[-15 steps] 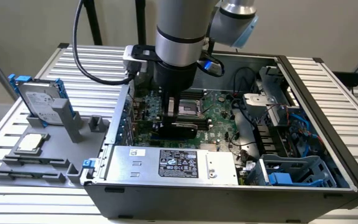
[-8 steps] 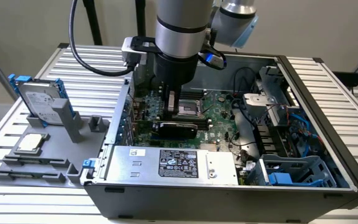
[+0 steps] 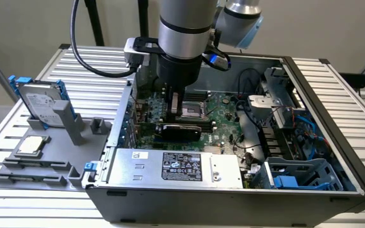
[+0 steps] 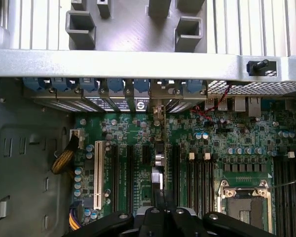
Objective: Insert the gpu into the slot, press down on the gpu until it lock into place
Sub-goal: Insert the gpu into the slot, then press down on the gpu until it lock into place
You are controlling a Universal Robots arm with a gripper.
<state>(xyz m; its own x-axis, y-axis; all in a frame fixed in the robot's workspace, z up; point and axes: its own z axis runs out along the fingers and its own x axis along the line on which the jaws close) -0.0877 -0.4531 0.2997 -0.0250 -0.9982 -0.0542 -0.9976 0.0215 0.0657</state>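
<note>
The gpu (image 3: 181,131), a flat black card, stands on edge on the green motherboard inside the open computer case. In the wrist view the gpu (image 4: 160,148) appears edge-on as a thin dark strip running from the rear brackets towards the camera. My gripper (image 3: 173,114) hangs straight down from the arm, right over the card's top edge. The gripper (image 4: 164,211) has its dark fingers (image 4: 153,217) drawn together, shut, with nothing between them. I cannot tell whether they touch the card. The slot is hidden under the card.
A grey labelled power-supply box (image 3: 176,166) lies close beside the card. The silver processor socket (image 4: 244,207) and black memory slots (image 4: 200,177) flank it. Cables (image 3: 252,128) and a blue drive cage (image 3: 296,178) occupy the exterior view's right. A hard drive (image 3: 43,102) stands outside.
</note>
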